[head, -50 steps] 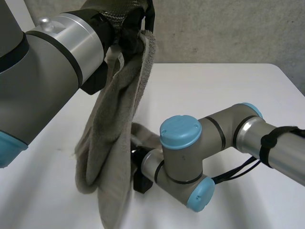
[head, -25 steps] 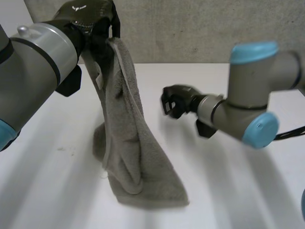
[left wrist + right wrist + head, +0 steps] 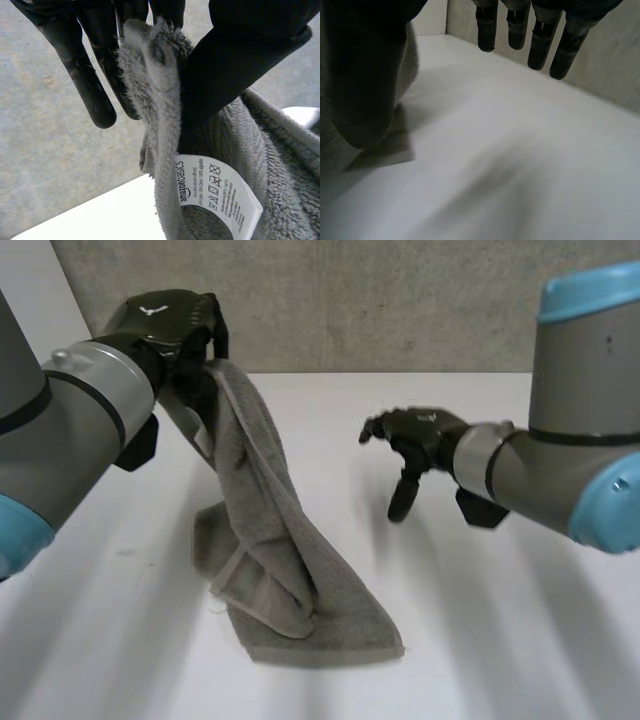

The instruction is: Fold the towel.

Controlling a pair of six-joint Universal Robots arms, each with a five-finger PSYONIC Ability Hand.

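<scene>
A big white tabletop [image 3: 520, 640] takes up the near part of the room. Right behind its far edge stands a rough grey wall [image 3: 400, 300] with little spots on it. The light is soft, and the tabletop looks smooth.

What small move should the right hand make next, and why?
Probably reach across to the towel and take its lower corner on the table. The left hand pinches the top edge high, so the towel hangs bunched, its bottom resting on the table, while the right hand is open and empty beside it.
</scene>
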